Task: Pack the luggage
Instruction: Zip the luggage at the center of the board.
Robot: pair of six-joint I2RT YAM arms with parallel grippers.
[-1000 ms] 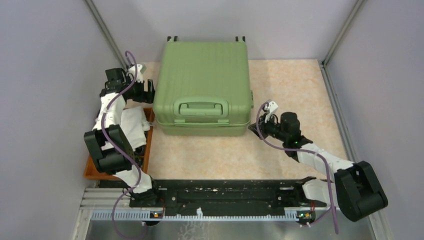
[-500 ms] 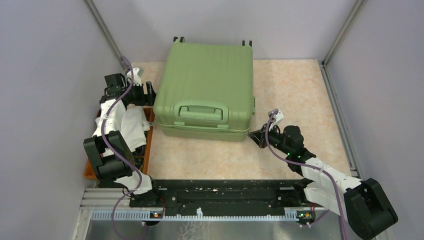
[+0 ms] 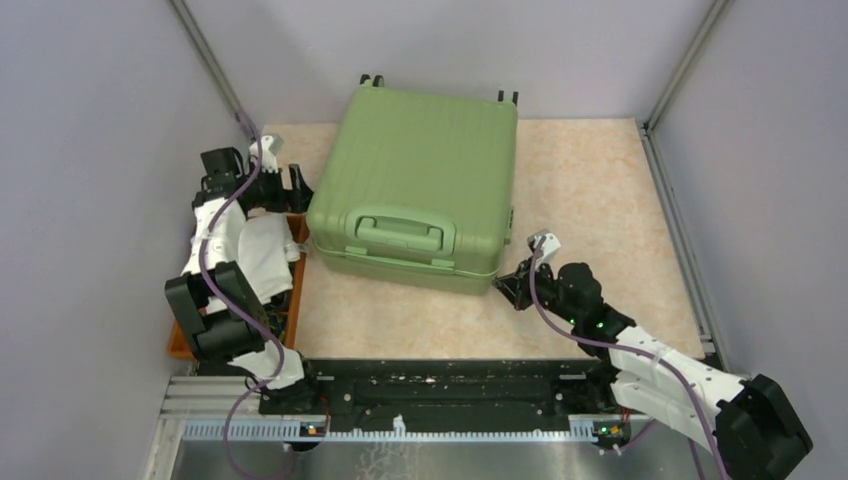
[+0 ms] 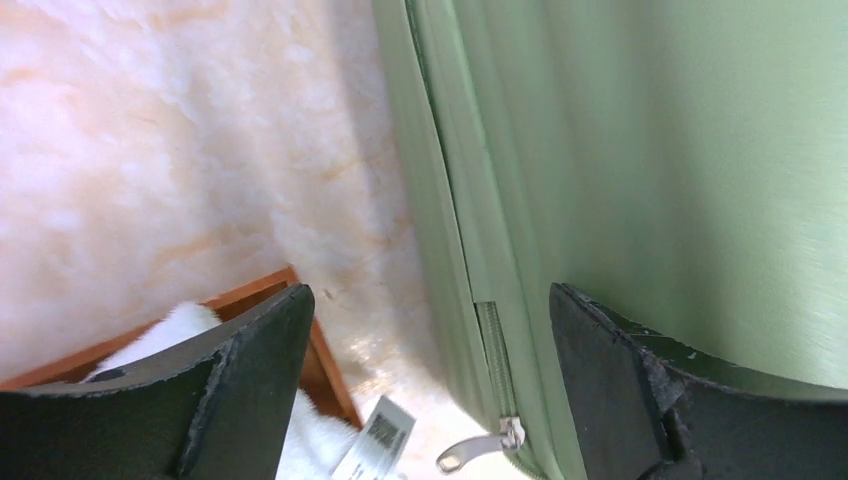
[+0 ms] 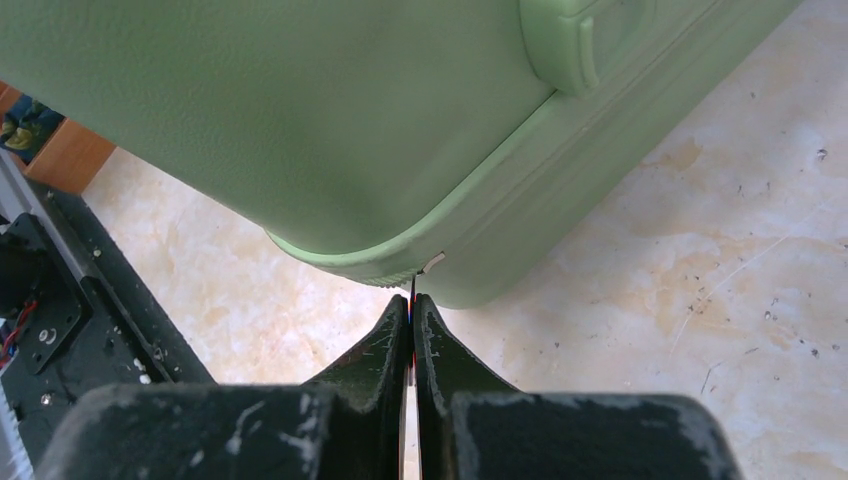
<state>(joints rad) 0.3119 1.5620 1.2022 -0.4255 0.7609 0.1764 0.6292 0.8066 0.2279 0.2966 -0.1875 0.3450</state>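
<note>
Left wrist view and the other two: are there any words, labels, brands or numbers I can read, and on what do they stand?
No text can be read in any view.
The white tag beside the orange tray: barcode stripes only, any print on it is too blurred to read.
The luggage: no brand, lettering or number shows on its shell.

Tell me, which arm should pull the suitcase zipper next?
Right, probably: the right gripper is shut on a thin tab at the luggage corner, while the left gripper hangs open, holding nothing.
</note>
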